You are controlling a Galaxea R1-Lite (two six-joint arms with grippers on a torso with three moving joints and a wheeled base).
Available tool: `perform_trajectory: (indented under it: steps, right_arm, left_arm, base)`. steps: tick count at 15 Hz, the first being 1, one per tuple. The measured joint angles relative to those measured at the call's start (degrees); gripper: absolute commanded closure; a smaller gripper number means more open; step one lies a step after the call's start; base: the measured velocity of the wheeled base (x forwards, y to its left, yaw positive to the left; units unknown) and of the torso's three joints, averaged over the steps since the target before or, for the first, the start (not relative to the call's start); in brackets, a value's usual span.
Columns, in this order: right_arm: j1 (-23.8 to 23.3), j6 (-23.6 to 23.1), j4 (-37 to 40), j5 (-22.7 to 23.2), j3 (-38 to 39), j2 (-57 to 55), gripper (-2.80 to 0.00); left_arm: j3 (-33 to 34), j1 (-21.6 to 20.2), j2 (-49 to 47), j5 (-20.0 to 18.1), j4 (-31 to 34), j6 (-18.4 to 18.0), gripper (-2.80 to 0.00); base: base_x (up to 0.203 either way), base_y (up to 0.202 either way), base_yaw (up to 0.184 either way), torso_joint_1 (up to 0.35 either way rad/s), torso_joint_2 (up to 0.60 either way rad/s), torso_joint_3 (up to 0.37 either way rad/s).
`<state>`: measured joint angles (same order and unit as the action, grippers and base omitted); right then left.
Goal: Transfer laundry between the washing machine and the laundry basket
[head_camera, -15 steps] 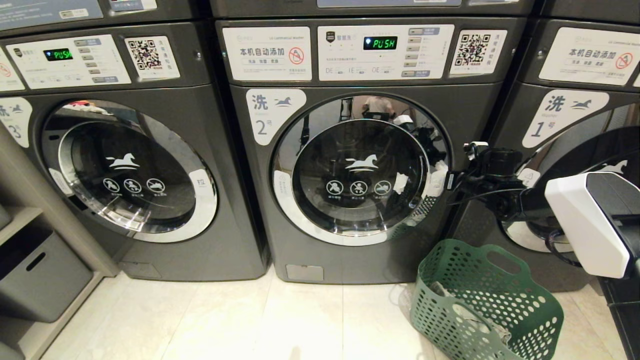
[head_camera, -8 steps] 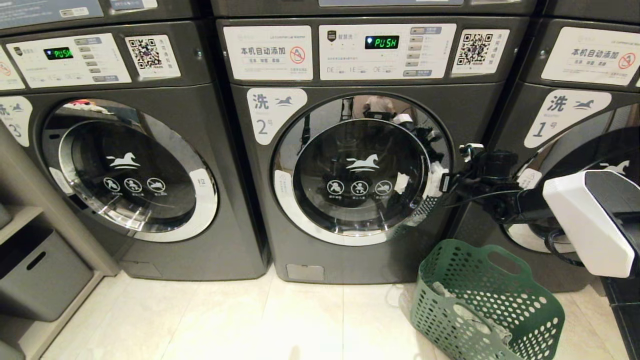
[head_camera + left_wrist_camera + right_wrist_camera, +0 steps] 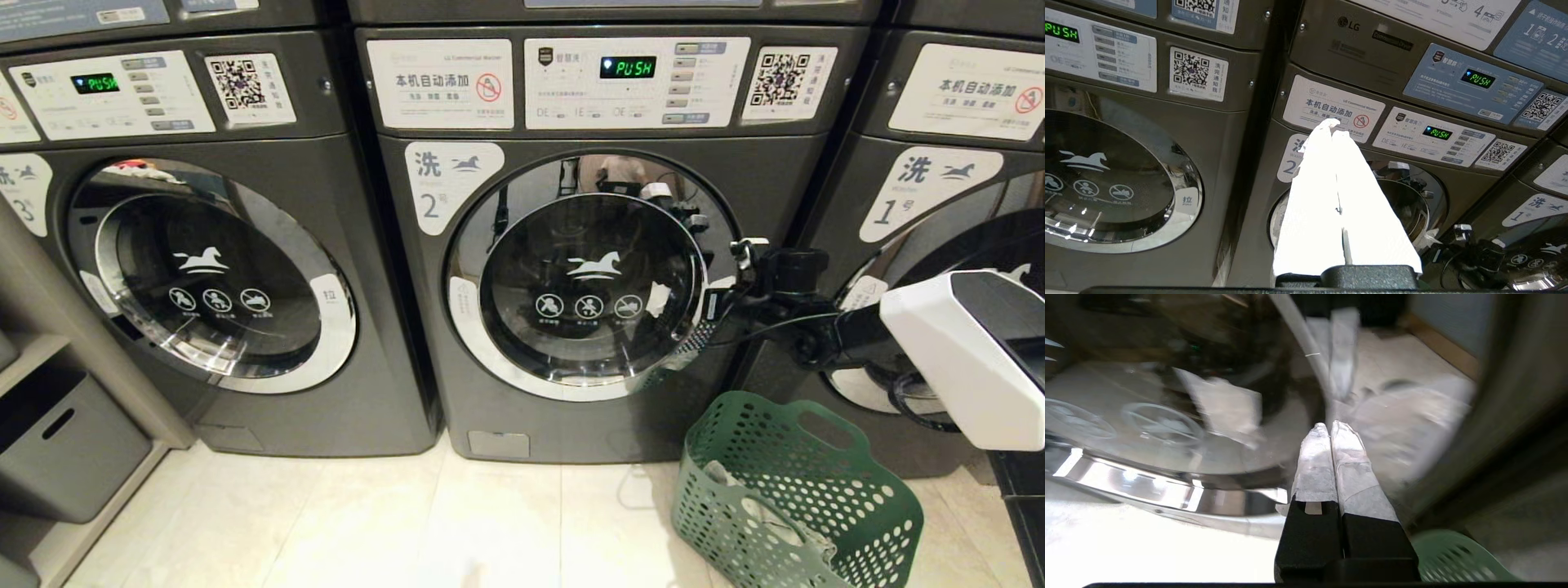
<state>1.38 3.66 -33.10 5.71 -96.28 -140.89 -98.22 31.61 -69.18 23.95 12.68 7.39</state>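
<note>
Washing machine, label 2: door closed. Right gripper: fingers pressed together, empty, at the door's right rim. Laundry basket: on the floor below and right of that door, tilted. Laundry: grey-olive cloth inside the basket. Left gripper: fingers together, empty, facing the machine's front panel.

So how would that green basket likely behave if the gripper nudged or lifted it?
The laundry basket looks light: thin plastic walls full of holes. It already leans on the floor, so a nudge would probably slide or tip it. The laundry inside seems little ballast.
</note>
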Motion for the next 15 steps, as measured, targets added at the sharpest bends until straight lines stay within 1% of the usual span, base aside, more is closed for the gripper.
perform_trajectory:
  steps: [3, 5, 6, 8, 11, 15]
  right_arm:
    - [0.07, 0.0, -0.38, -0.31, 6.33, 2.82, 0.0]
    - [-0.11, -0.23, -0.67, -2.54, 8.24, 4.1, 0.0]
    - [-0.26, -0.22, -0.69, -2.79, 8.39, 4.28, 0.0]
    - [-0.46, -0.73, -1.75, -2.97, 7.4, 3.84, 0.0]
    - [-0.29, -2.82, -2.2, -3.63, 4.52, 2.22, 0.0]
    - [-0.57, -3.2, -2.04, -3.86, -2.13, -1.49, 0.0]
  left_arm:
    - [0.7, 0.09, 0.17, -0.06, -0.04, 0.0, 0.0]
    - [0.84, -0.02, 0.3, 0.0, -0.09, 0.02, 0.0]
    - [0.9, 0.0, 0.35, -0.01, -0.06, 0.01, 0.0]
    - [0.93, 0.05, 0.61, -0.04, -0.01, 0.02, 0.0]
    - [1.28, 0.0, 1.24, 0.07, 0.07, 0.0, 0.0]
    - [3.27, 0.02, 2.1, 0.05, 0.07, 0.02, 0.0]
  base:
    - [0.0, 0.0, 0.0, 0.0, 0.0, 0.0]
    - [0.0, 0.0, 0.0, 0.0, 0.0, 0.0]
    - [0.0, 0.0, 0.0, 0.0, 0.0, 0.0]
    - [0.0, 0.0, 0.0, 0.0, 0.0, 0.0]
    - [0.0, 0.0, 0.0, 0.0, 0.0, 0.0]
    - [0.0, 0.0, 0.0, 0.0, 0.0, 0.0]
